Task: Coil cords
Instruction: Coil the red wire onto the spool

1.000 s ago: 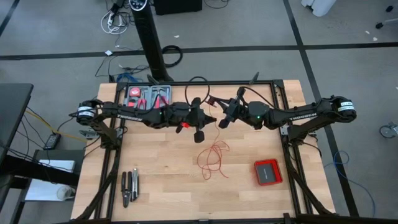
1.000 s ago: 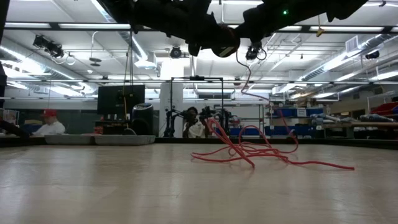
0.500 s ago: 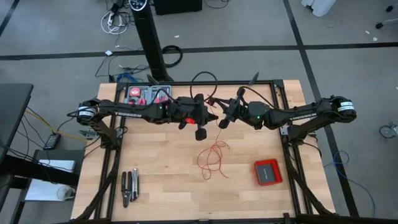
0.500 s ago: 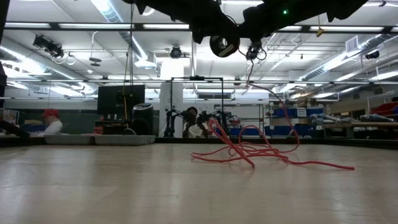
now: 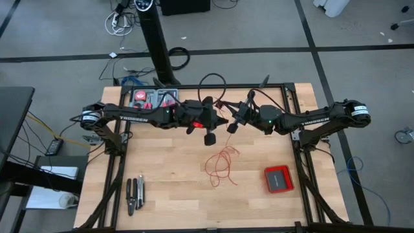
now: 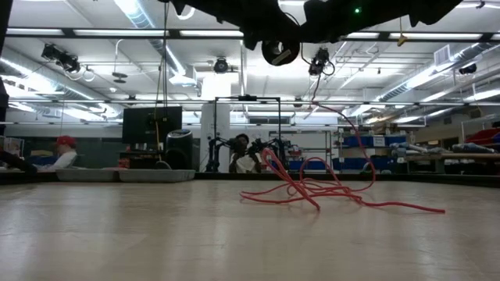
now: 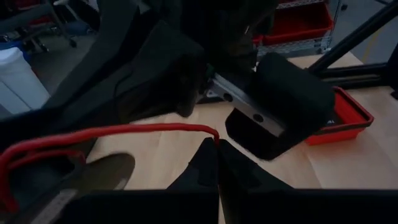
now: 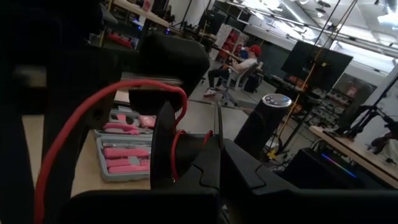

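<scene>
Your left arm (image 5: 139, 115) and right arm (image 5: 310, 119) are both matte black with white lettering on the forearm links. The right arm has a green LED (image 5: 268, 120) lit near its wrist. Black cable loops arch above both wrists.

The pale wooden table (image 5: 168, 181) carried a loose tangle of thin red wire (image 5: 221, 165) near its middle, a flat red box (image 5: 279, 179) toward the right edge, dark pliers (image 5: 134, 194) at the front left, and a pink tool kit (image 5: 154, 99) at the back left.
</scene>
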Robot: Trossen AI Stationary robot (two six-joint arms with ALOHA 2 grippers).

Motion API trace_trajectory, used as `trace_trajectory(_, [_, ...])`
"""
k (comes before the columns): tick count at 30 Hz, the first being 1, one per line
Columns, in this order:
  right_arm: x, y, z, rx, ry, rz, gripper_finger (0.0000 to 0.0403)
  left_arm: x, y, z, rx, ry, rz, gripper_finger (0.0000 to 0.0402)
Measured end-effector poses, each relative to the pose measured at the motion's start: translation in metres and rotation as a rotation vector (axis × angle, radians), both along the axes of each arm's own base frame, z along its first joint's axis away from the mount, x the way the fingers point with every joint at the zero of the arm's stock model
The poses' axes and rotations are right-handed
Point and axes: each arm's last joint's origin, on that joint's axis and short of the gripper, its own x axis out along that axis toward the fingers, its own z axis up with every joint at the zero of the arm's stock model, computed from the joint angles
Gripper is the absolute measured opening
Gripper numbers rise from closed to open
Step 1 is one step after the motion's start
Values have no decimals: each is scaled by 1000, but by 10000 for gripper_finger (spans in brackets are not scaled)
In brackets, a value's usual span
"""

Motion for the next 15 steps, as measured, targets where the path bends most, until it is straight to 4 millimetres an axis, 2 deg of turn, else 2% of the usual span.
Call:
trace_trajectory(8, [0,0,0,1,-3,-12,0,12,1,-12,1,30,10,0])
trace_trajectory(15, [0,1,1,0,-8,-9,0,11,2,-17,26,78,78,0])
